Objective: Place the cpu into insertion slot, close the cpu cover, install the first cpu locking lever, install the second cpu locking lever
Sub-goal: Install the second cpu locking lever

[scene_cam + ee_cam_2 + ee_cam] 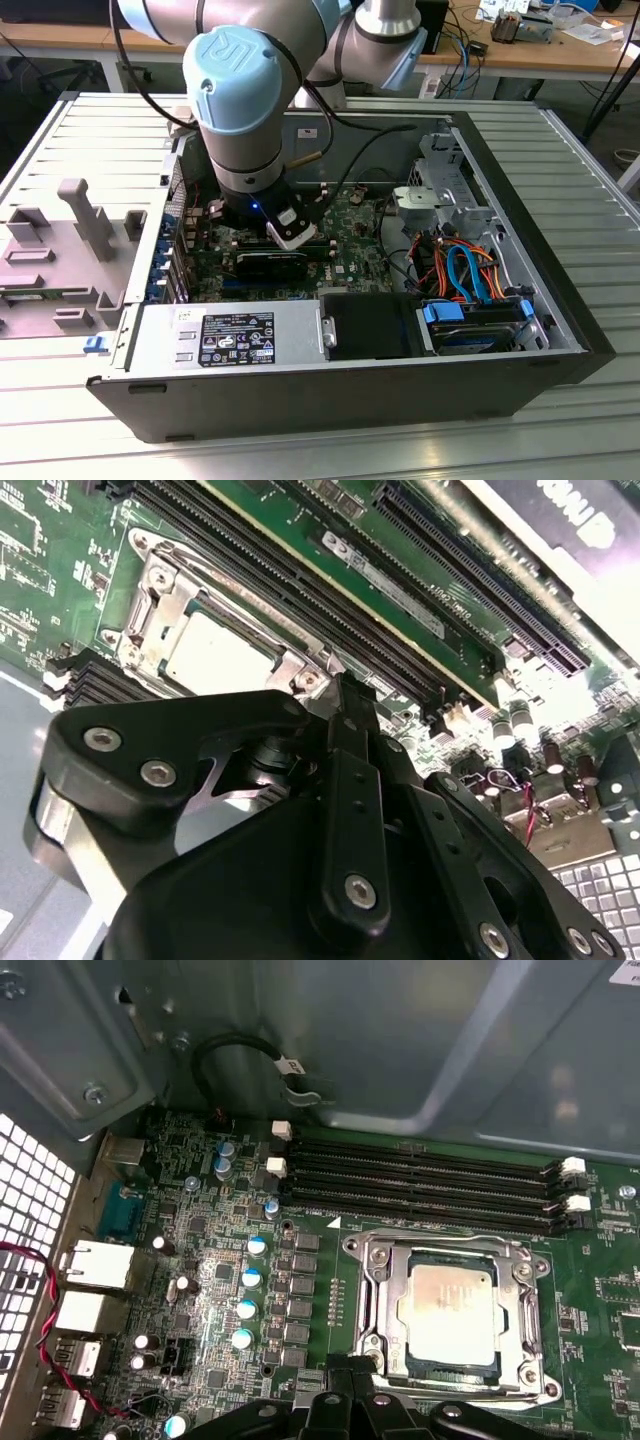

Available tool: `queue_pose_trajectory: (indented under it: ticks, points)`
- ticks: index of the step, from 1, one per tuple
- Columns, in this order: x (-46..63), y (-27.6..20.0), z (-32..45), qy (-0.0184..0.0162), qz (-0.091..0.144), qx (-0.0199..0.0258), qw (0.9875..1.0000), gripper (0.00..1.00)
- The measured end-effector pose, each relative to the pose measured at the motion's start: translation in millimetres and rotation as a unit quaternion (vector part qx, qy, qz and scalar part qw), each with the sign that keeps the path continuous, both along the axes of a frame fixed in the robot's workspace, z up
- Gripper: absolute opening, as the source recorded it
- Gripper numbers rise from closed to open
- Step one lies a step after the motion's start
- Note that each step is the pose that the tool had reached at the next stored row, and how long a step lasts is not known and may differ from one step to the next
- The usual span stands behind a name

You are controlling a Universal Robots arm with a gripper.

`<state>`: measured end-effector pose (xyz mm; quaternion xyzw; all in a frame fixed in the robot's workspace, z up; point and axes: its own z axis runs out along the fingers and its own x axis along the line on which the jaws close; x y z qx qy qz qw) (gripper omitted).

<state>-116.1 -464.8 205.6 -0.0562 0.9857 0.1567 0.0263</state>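
The open computer case (520, 380) lies on the ribbed counter (560, 440). In the exterior view the robot arm (250, 90) comes in from twelve o'clock and hangs over the green circuit board (230, 1260), at about ten o'clock from the case's middle. A grey fixture (70, 240) lies outside the case at nine o'clock.

In the first wrist view the gripper (352, 1368) is low over the board, its tips pressed together at the rim of the insertion slot (370, 1260), on the side away from the memory slots (420, 1175). Nothing shows pinched between them.

The cpu cover (520, 1305) appears to lie flat on the slot, and the cpu (450, 1300) shows seated through its window. Placing and covering look done, so the work in hand is probably a locking lever. I cannot tell whether either lever is latched. That calls for fine tip contact on a thin wire without scraping the board.
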Motion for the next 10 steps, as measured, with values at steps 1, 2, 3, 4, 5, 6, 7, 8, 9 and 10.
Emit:
queue_pose_trajectory:
  ticks: [1, 2, 3, 4, 5, 6, 7, 8, 9, 10]
  points:
    - [0.0, -0.9, -0.3, 0.0000, 0.000, 0.0007, 1.0000, 0.11]
    - [0.0, -1.6, -0.9, 0.0001, 0.000, 0.0010, 1.0000, 0.11]
    - [0.1, -2.1, -2.0, 0.0004, 0.000, 0.0010, 1.0000, 0.11]
    - [0.1, -2.2, -2.6, 0.0005, 0.000, 0.0010, 1.0000, 0.11]
    - [0.1, -2.3, -3.0, 0.0006, 0.000, 0.0011, 1.0000, 0.11]
    - [0.2, -2.3, -3.4, 0.0007, 0.000, 0.0011, 1.0000, 0.11]
    - [0.2, -2.4, -3.8, 0.0007, 0.000, 0.0012, 1.0000, 0.11]
    - [0.3, -2.4, -4.2, 0.0008, 0.000, 0.0012, 1.0000, 0.11]
    - [0.4, -2.5, -4.8, 0.0009, 0.000, 0.0013, 1.0000, 0.11]
    - [0.4, -2.5, -5.2, 0.0010, 0.000, 0.0014, 1.0000, 0.11]
